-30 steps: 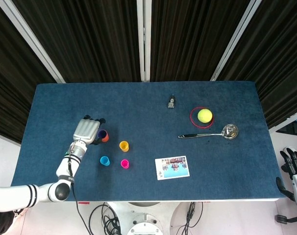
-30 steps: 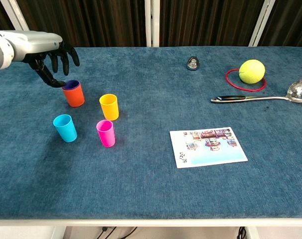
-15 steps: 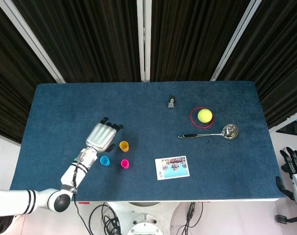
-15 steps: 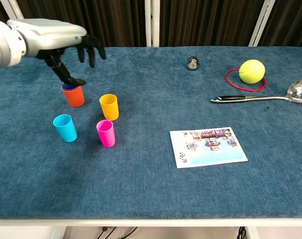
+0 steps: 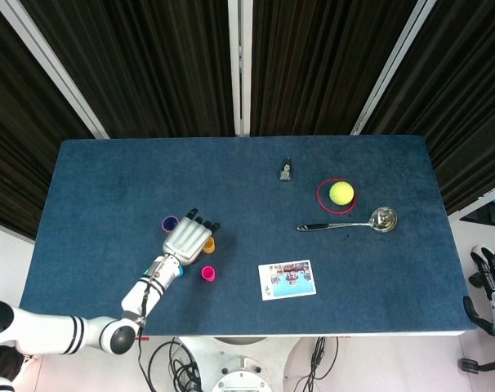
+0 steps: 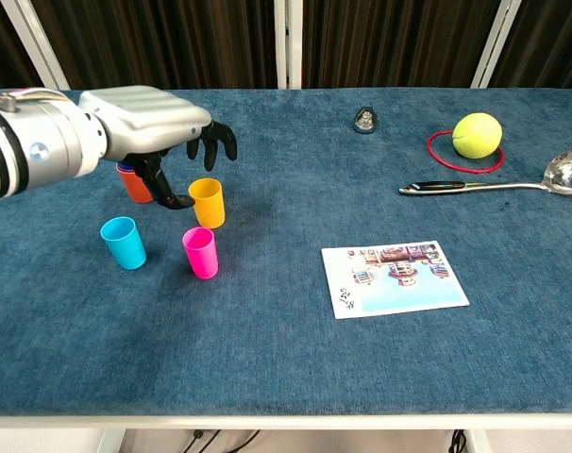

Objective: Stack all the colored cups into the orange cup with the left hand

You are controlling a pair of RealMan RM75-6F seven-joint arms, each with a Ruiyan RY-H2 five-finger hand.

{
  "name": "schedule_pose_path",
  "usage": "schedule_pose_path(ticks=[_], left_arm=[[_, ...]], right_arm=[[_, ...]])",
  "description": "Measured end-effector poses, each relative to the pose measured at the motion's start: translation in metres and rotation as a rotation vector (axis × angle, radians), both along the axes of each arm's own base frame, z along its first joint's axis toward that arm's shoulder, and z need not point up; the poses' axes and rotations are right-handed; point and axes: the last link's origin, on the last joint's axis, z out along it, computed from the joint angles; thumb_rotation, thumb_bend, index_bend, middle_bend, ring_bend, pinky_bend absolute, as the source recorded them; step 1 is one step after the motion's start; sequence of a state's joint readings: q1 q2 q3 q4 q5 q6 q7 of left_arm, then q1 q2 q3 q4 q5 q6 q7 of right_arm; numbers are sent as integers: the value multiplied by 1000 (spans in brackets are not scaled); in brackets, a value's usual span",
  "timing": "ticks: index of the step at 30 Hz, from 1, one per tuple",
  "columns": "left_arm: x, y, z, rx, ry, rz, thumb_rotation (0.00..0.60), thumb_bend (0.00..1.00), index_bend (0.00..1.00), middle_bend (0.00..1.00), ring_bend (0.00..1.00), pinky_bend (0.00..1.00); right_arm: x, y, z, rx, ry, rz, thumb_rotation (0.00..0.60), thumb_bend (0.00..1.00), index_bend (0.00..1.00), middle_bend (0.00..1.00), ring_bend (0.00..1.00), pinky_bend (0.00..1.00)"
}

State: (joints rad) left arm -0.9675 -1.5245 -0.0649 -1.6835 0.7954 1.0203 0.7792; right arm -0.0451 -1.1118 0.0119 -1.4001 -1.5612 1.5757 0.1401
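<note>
The orange cup [image 6: 132, 186] stands at the left of the table with a purple cup [image 5: 170, 222] nested inside it. In the chest view my left hand [image 6: 156, 128] partly hides it. That hand [image 5: 189, 238] hovers with its fingers spread over the yellow cup [image 6: 208, 203], thumb on the cup's left and fingertips behind it, holding nothing. The blue cup [image 6: 124, 243] and the pink cup [image 6: 200, 253] stand in front, upright and apart. My right hand [image 5: 494, 282] hangs off the table's right end, empty.
A picture card [image 6: 395, 277] lies right of centre. Further right are a metal ladle [image 6: 494, 185], a tennis ball [image 6: 477, 135] inside a red ring [image 6: 441, 157], and a small dark object [image 6: 364, 119] at the back.
My left hand has moved right and toward the front, from above the orange cup to over the yellow cup. The cups have not moved.
</note>
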Motion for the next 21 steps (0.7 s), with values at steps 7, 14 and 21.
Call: schedule_pose_path(ticks=[7, 14, 21], left_arm=[[-4, 0, -10, -17, 25, 3, 600, 284, 264, 292, 285, 146], [-3, 4, -16, -20, 28, 1, 600, 284, 359, 308, 313, 154], [-5, 7, -19, -22, 25, 6, 600, 290, 398, 348, 384, 168]], right_arm=[[-4, -1, 0, 3, -3, -9, 600, 362, 0, 0, 0, 0], [-6, -1, -1, 11, -4, -17, 600, 362, 0, 0, 0, 0], [-7, -2, 1, 0, -3, -17, 600, 370, 0, 0, 0, 0]])
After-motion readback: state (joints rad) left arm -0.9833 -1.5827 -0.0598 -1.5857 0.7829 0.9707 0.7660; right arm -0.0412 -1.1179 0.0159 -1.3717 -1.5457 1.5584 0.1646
